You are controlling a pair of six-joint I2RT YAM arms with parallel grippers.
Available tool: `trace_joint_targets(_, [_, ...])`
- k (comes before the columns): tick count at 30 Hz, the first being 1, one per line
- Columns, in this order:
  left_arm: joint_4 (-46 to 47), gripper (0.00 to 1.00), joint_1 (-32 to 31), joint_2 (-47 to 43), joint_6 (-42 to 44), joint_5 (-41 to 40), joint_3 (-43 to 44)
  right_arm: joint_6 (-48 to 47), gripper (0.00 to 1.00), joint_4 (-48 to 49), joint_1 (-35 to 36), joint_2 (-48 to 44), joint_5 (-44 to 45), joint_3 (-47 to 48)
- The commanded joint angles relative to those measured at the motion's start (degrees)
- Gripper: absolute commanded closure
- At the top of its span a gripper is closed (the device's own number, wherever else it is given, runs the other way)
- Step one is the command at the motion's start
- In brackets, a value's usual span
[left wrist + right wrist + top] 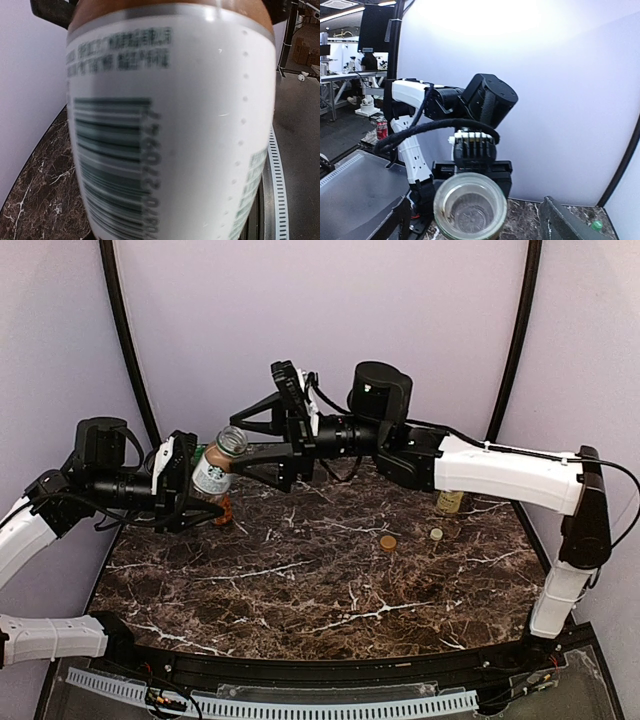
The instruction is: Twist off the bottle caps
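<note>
Glass, by the look of it, so the brown bottle (212, 476) should be stiff, slick and breakable; the labelled body is the safe hold. The left gripper (188, 485) pinches it there, aloft over the table's (300, 590) far-left corner. The right gripper (246, 443) stands spread about its clear cap. A golden-brown cap (387, 541) and a cream-white cap (436, 534) lie toward the right edge.

Right arm (500, 475): white shells, black joints, loose black cables; right end effector (245, 443) black.
</note>
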Motion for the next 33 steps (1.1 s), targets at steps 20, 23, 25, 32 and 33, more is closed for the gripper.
trace_joint_targets(20, [0.9,0.79,0.6,-0.8,-0.3,1.8,1.1,2.4,1.00,-2.4,1.6,5.0,-1.6,7.9])
trace_joint_targets(23, [0.8,0.32,0.7,-1.5,-0.3,0.1,0.3,0.5,1.00,-7.5,1.1,4.0,1.4,9.2])
trace_joint_targets(25, [1.6,0.05,1.2,-2.4,-0.6,-2.0,-0.8,-0.9,1.00,-11.3,0.2,2.7,5.6,8.9])
trace_joint_targets(32, [5.3,0.01,7.7,-9.1,-4.4,-8.0,-8.0,-6.6,1.00,-24.7,-7.4,-3.6,27.9,1.0])
trace_joint_targets(33, [5.8,0.01,8.6,-11.0,-5.1,-7.6,-8.9,-7.2,1.00,-25.3,-8.3,-4.2,31.6,-0.8])
